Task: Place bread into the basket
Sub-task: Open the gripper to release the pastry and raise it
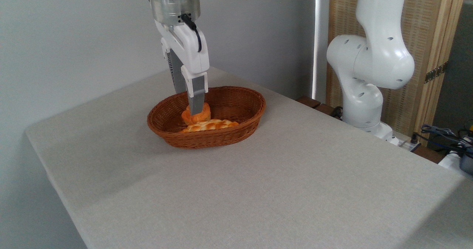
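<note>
Bread [211,125] lies inside basket [255,112], frame centre; my jaws are open above it; release is done.

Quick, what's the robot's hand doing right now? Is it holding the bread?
Hand: above the basket, fingers open over the bread; it is not gripping and has let go.
</note>
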`<action>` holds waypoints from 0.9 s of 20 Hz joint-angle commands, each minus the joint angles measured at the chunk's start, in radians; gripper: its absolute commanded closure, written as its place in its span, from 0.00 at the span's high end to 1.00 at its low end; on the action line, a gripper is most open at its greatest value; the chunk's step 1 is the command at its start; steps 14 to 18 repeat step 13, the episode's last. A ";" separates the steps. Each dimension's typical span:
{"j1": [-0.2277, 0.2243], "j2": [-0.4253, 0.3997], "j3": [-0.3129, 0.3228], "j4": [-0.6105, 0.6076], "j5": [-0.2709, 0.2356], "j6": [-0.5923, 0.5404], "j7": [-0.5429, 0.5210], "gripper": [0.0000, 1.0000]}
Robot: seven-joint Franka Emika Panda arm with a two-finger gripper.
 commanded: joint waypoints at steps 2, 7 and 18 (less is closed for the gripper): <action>0.009 0.008 0.019 0.027 0.119 -0.023 -0.023 1.00; 0.009 0.015 0.015 0.030 0.175 -0.022 -0.088 1.00; 0.007 0.024 0.009 0.030 0.210 -0.002 -0.097 1.00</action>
